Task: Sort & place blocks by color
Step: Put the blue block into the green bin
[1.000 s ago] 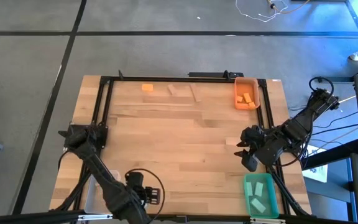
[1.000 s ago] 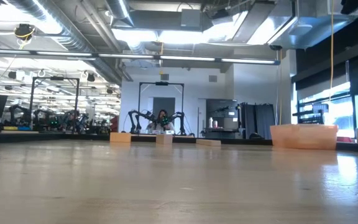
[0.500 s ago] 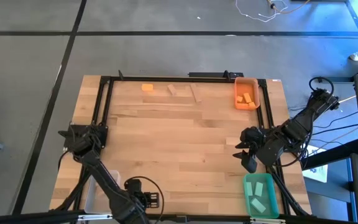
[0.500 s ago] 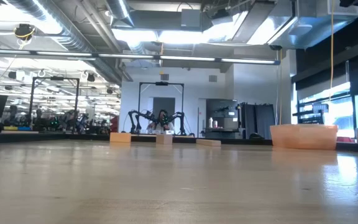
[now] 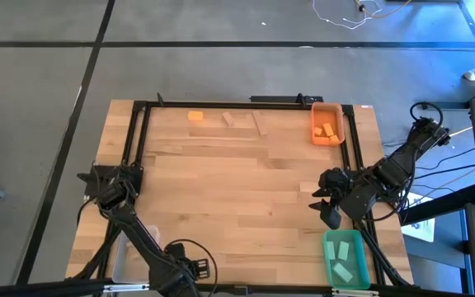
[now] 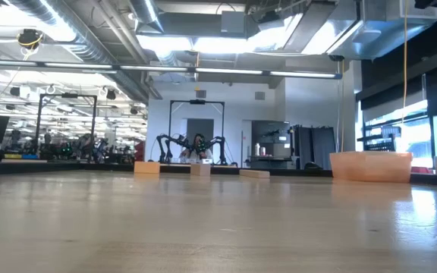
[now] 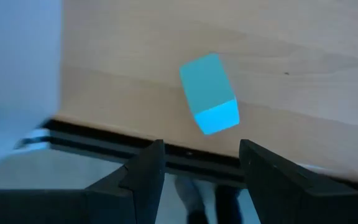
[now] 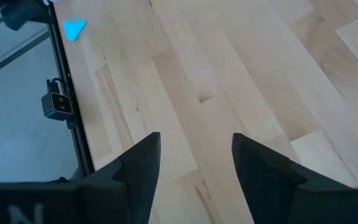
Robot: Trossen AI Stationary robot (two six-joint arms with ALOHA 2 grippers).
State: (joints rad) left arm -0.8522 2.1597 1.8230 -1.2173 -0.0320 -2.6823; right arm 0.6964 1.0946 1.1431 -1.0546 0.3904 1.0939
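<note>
With a teal block lying on the bench by its near edge, just ahead of the spread, empty left hand — the right hand also spread, beside the green bin — a skewed closing could nudge it off.

The left claw sits partly cut off at the high view's lower edge; a teal block looks blurred.

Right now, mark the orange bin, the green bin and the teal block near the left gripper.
orange bin [image 5: 340, 118]: high view, its right wall.
green bin [image 5: 329, 254]: high view, its left wall.
teal block [image 7: 208, 92]: left wrist view, its top face.
</note>
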